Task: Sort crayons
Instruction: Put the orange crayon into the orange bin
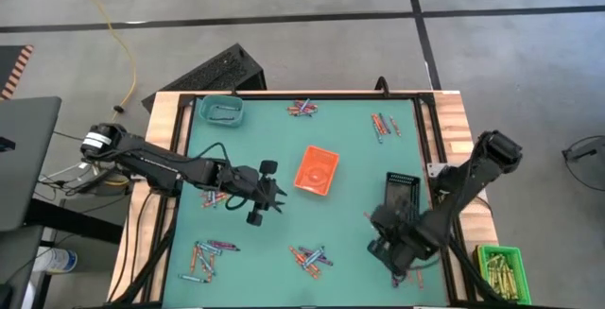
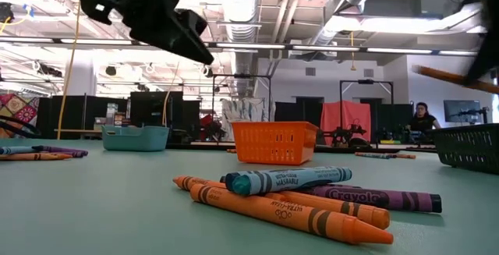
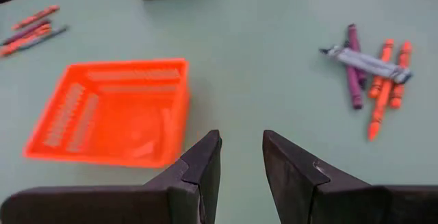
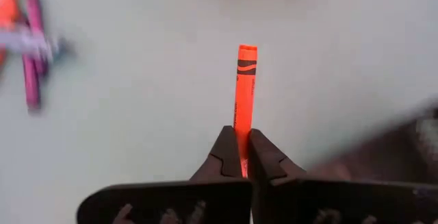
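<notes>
**Two grippers over the green mat, one with an orange crayon**

Several crayons lie in a heap close to the low camera; the blue one on top reads "ULTRA-CLEAN WASHABLE", and the purple one behind it reads "Crayola". More loose bunches lie scattered across the green mat, near its far edge and near its front edge.

The right gripper sits over the mat's front right part, next to the black basket. Its fingers are pressed together on an orange crayon, which sticks straight out past the fingertips.

The left gripper hangs above the middle of the mat, just beside the orange basket. Its fingers stand partly apart with nothing between them.

Off to the far left corner of the mat is a teal basket. A green bin of yellow-olive sticks sits off the mat at the front right.
</notes>
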`<state>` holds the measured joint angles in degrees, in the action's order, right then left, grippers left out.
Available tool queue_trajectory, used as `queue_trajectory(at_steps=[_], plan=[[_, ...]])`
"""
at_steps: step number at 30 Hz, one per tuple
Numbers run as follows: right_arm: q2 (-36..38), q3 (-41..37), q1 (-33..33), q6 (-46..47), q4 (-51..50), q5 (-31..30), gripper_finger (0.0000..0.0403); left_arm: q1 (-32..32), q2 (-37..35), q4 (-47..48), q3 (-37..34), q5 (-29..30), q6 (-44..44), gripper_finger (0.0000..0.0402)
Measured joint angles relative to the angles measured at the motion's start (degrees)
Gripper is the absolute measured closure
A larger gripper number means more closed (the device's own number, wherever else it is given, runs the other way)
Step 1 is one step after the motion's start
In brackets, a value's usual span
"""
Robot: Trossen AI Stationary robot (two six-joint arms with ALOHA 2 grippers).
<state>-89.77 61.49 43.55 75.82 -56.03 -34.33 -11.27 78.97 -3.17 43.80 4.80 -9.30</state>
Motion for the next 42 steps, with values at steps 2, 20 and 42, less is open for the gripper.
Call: queue_trajectory(at_steps=[2, 20, 42], plan=[[0.57, 0.0, -3.66, -7.27, 4.44, -2.12, 0.0402, -1.65, 1.72, -1.45, -0.95, 0.02, 0.86, 0.0302], [0.46, 0.04, -33.08, -41.28, 35.28, 6.6, 0.0402, -15.77, 14.78, -14.77, -0.95, 8.48, 1.62, 0.0302], [0.43, 0.04, -37.33, -43.27, 37.79, 11.09, 0.0401, -17.96, 14.78, -14.54, -0.95, 11.34, 2.51, 0.0302]])
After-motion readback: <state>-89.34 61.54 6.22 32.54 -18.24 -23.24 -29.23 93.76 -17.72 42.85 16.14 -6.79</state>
